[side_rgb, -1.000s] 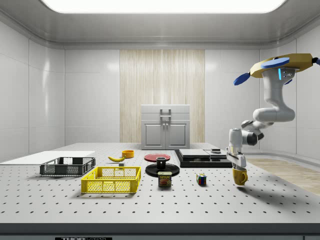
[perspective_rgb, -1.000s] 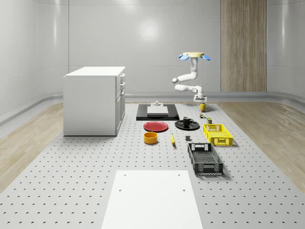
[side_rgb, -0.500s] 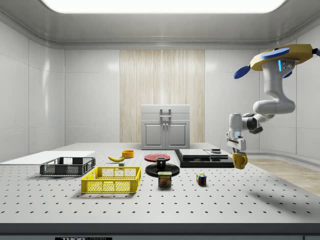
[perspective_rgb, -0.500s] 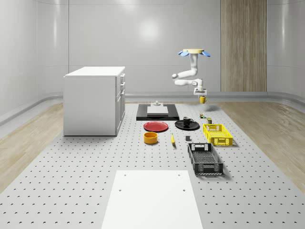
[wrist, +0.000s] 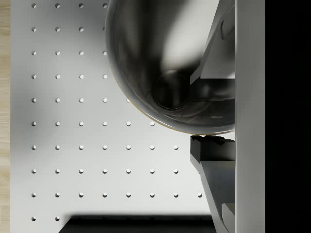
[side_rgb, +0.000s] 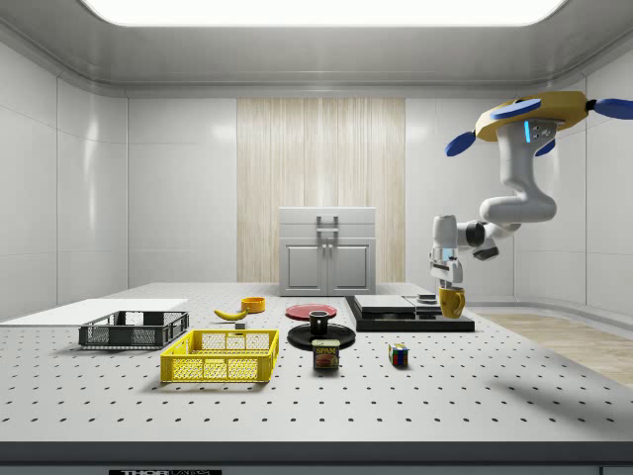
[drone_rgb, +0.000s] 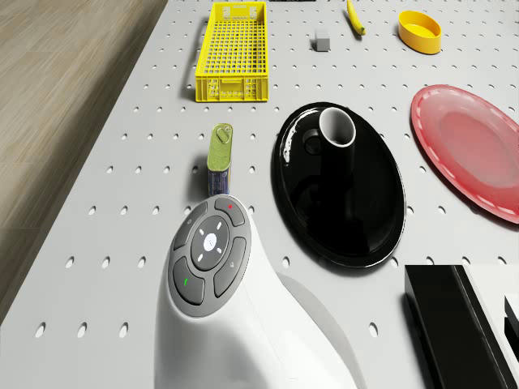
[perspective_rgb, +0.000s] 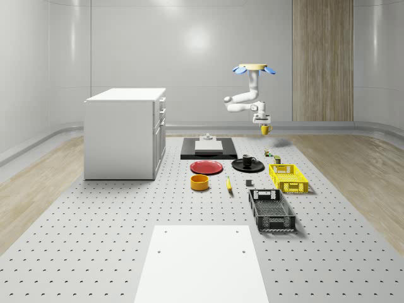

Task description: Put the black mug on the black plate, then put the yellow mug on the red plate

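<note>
The drone (side_rgb: 534, 116) hovers high above the far end of the counter (perspective_rgb: 95, 252), near the black slab (perspective_rgb: 209, 151), with the arm bent down below it. The hand (side_rgb: 447, 283) is closed on the rim of the yellow mug (side_rgb: 451, 302), which hangs upright in the air well clear of the counter — in the whole-scene view the mug (perspective_rgb: 266, 129) sits just under the hand (perspective_rgb: 262, 121), above and beyond the plates. In the wrist view one finger (wrist: 214, 160) presses the outside of the mug's wall (wrist: 146, 58) while the other reaches inside, so the grip pinches the rim; that keeps the mouth up and the base free to be set down flat.

The black mug (drone_rgb: 336, 146) already stands on the black plate (drone_rgb: 357, 219), so the first half looks done. The red plate (drone_rgb: 474, 150) lies bare just beside the black plate, on its side toward the cabinet (perspective_rgb: 124, 132).

The mug is probably held this high so it passes over the black mug and the small can (drone_rgb: 220, 148) without clipping them. The next move calls for carrying it across to the red plate and lowering it near the centre — a rim pinch can let a mug swing, so a gentle descent seems wise.
</note>
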Tool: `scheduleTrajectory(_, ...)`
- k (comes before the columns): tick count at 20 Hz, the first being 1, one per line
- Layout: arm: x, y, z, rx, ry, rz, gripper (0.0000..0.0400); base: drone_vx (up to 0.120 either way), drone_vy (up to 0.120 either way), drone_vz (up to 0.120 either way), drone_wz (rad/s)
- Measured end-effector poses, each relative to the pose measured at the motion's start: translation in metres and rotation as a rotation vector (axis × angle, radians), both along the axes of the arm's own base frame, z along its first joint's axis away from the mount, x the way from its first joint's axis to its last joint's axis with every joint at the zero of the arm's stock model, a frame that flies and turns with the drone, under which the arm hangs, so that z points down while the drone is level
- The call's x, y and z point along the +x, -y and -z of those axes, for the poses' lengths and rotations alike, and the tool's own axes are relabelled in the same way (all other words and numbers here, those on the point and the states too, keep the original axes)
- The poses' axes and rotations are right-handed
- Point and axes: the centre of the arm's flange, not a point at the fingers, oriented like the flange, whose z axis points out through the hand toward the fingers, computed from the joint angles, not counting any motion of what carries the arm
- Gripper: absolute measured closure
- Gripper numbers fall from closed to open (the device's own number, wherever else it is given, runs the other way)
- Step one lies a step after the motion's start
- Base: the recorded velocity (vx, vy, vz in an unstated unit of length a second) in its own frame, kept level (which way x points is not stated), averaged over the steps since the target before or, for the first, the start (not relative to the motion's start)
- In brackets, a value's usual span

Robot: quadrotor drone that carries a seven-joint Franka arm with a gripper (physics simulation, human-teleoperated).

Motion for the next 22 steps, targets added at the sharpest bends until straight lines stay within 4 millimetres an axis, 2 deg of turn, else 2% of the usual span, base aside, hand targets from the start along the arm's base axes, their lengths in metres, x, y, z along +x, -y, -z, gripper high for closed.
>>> scheduleTrajectory(13,0.0,0.0,0.0029,0.0,0.0,0.0,0.03,0.117,-0.117,0.0,0.0)
scheduleTrajectory(15,0.0,0.0,0.003,0.0,0.0,0.001,0.03,0.0,0.0,0.0,-0.1)
scheduleTrajectory(22,0.0001,0.0001,0.0031,0.0,0.0,0.105,0.03,0.0,0.0,0.0,-0.3)
